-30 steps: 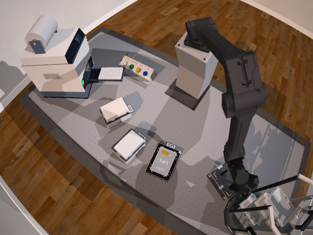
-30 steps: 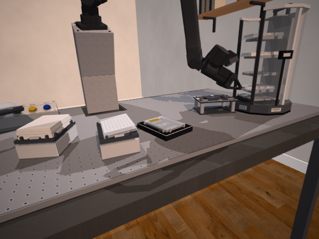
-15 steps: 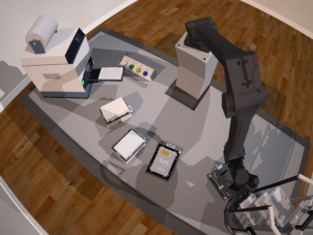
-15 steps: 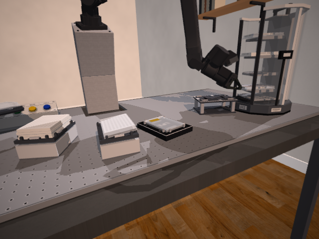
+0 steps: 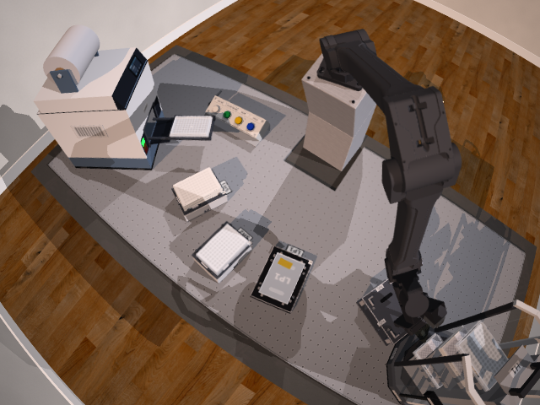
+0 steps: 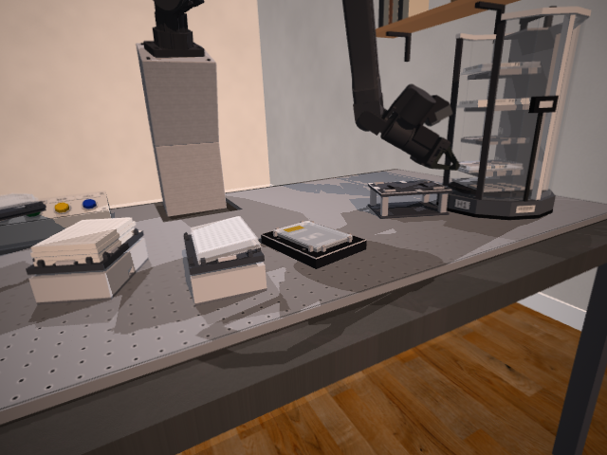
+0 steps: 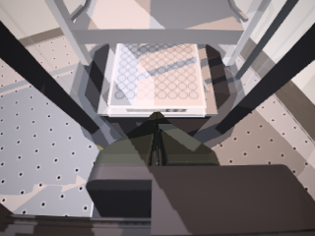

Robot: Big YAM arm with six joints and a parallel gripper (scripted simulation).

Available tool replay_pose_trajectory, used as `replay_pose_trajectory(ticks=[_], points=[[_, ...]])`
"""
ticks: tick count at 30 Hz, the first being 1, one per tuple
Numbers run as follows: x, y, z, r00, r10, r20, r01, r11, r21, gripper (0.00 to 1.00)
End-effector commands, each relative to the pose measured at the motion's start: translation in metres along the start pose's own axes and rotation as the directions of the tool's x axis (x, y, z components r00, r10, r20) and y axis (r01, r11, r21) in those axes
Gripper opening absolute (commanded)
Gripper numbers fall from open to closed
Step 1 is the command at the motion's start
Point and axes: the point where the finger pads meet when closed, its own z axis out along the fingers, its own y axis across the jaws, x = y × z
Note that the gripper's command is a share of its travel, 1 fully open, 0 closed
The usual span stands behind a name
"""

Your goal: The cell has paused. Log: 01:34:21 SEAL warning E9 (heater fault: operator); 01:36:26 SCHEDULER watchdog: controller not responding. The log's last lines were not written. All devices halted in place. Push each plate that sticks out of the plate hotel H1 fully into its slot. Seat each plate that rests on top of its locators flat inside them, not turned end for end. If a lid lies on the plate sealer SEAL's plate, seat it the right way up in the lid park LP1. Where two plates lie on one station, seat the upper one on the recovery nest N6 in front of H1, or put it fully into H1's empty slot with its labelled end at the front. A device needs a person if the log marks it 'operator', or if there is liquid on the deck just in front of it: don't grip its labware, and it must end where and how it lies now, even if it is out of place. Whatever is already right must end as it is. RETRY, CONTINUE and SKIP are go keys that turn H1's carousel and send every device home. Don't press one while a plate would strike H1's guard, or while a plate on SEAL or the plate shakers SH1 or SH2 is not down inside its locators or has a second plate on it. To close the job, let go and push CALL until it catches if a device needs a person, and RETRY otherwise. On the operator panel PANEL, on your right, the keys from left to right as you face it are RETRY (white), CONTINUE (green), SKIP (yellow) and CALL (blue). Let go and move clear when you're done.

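Observation:
My gripper (image 7: 157, 118) is shut and empty, its fingertips at the front edge of a clear well plate (image 7: 157, 81) in a low slot of the plate hotel H1 (image 6: 505, 112). In the top and exterior views the gripper (image 6: 453, 165) reaches between H1's black posts, just above the empty recovery nest N6 (image 6: 409, 188). A grey lid with a yellow mark (image 5: 283, 277) lies in the lid park LP1. One shaker carries a cream stack of two plates (image 5: 198, 188). The other shaker carries one white plate (image 5: 222, 251). SEAL (image 5: 95, 112) holds a white plate (image 5: 191, 126) on its tray.
The operator panel (image 5: 237, 116) with green, yellow and blue keys stands beside SEAL's tray. The arm's pedestal (image 5: 336, 117) stands at the back of the deck. H1's posts and guard frame (image 5: 461, 357) close in around the wrist.

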Motion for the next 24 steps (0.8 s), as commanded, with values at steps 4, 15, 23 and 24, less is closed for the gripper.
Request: replay_pose_trajectory(ticks=[4, 15, 23, 24], points=[[-0.006, -0.012, -0.011, 1.0, -0.012, 0.028, 0.011, 1.0, 0.021, 0.0], [-0.005, -0.012, -0.023, 0.999, -0.016, 0.036, 0.015, 1.0, 0.022, 0.0], [0.001, -0.012, -0.035, 0.999, -0.017, 0.037, 0.016, 1.0, 0.022, 0.0], [0.002, -0.011, -0.036, 0.999, -0.017, 0.037, 0.016, 1.0, 0.02, 0.0]])
